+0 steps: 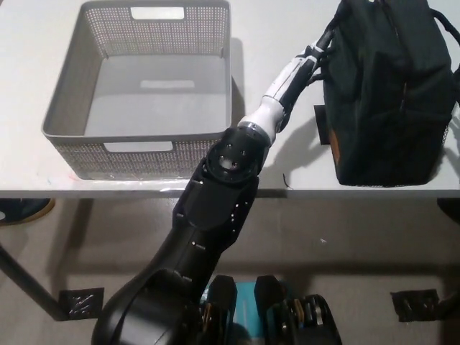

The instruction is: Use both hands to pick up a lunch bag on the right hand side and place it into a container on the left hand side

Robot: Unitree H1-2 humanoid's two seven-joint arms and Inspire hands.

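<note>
A white table [29,86] fills the upper part of the view, with its front edge running across the middle. Below it is a grey floor [374,244], where dark table feet [79,304] stand at both sides.
</note>
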